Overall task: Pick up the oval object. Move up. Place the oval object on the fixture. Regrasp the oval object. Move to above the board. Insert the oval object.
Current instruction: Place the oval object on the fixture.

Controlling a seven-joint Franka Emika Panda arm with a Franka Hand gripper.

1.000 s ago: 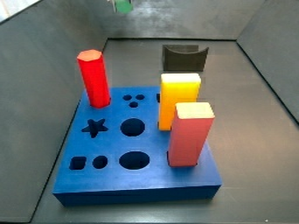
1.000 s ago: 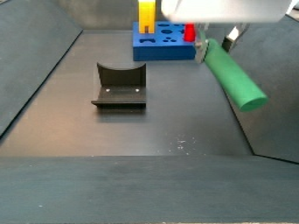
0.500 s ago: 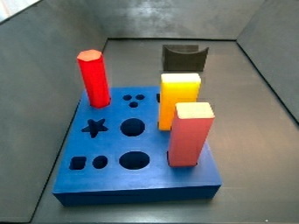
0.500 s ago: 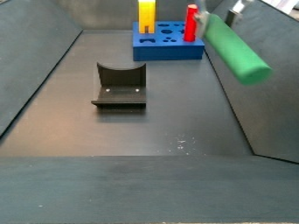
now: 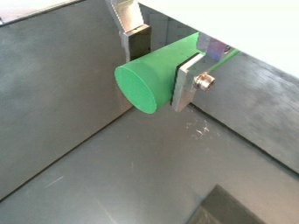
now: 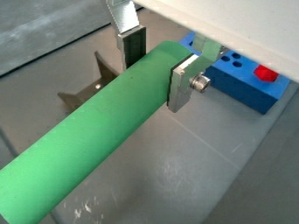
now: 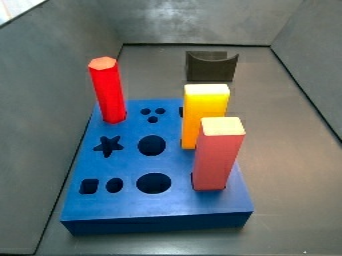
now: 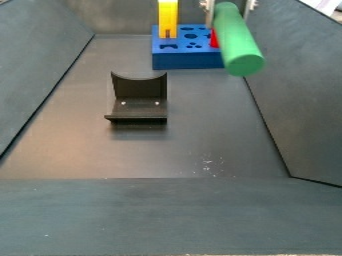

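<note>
hand: clamped on the oval object, silver plates pressed to both its sides in both wrist views | oval object: held in the air, tilted, near the board | fixture: bare, on the floor, well apart from the board | board: carries red peg, yellow block, orange block

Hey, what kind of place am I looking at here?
Probably a robot test enclosure for peg insertion, not a home or shop. Dark walls box in a bare floor holding the blue board with shaped holes and the black fixture. The gripper, raised above the floor, clamps the green oval object.
</note>
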